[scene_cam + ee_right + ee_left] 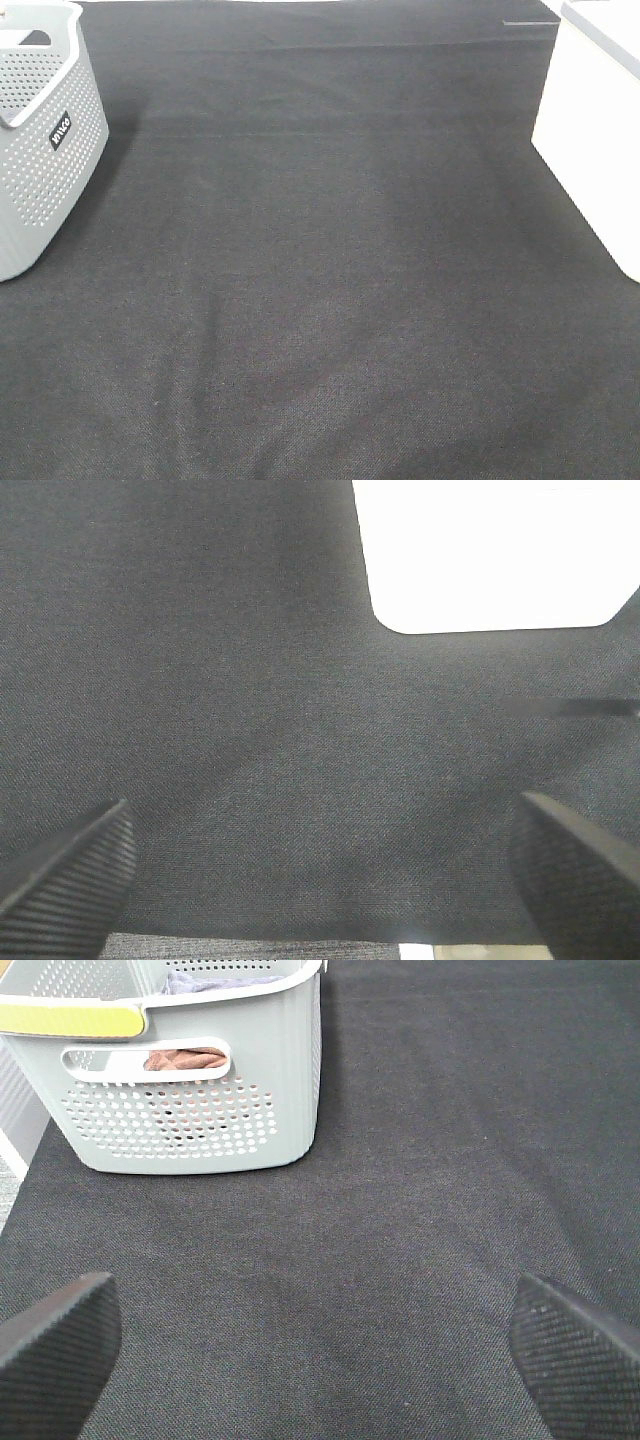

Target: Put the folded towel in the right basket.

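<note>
The right basket (597, 130) is white and stands at the table's right edge; it also shows in the right wrist view (490, 550). No towel lies on the black cloth. In the left wrist view a brownish folded towel (186, 1059) shows through the handle hole of the grey perforated left basket (190, 1125), with a bluish cloth (215, 978) above it. My left gripper (320, 1345) is open and empty, a short way in front of the grey basket. My right gripper (320, 870) is open and empty, short of the white basket. Neither gripper shows in the exterior high view.
The grey basket (40, 150) stands at the far left of the table, which is covered by a black cloth (330, 300). A thin light strip (530, 22) lies at the back right.
</note>
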Controlling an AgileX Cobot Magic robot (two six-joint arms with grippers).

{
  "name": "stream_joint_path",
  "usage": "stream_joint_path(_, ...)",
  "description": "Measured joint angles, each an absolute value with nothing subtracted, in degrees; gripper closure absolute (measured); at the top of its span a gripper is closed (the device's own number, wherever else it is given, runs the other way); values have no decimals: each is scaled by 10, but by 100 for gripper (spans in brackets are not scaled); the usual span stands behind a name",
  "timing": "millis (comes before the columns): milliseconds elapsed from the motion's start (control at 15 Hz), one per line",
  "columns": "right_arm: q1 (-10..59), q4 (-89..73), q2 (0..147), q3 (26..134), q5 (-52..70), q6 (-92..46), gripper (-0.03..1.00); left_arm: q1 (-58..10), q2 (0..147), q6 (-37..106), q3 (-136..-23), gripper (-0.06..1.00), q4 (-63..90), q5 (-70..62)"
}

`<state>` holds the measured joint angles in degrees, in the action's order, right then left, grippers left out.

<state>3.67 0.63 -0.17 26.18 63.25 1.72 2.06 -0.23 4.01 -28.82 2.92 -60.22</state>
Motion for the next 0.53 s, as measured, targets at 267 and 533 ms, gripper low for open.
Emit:
stream_joint_path(267, -7, 6, -2, 262, 633, 17, -1, 21, -2, 40, -288, -5, 29, -602)
stream_joint_path(533, -9, 5, -2, 262, 633, 17, -1, 21, -2, 40, -288, -5, 29, -602)
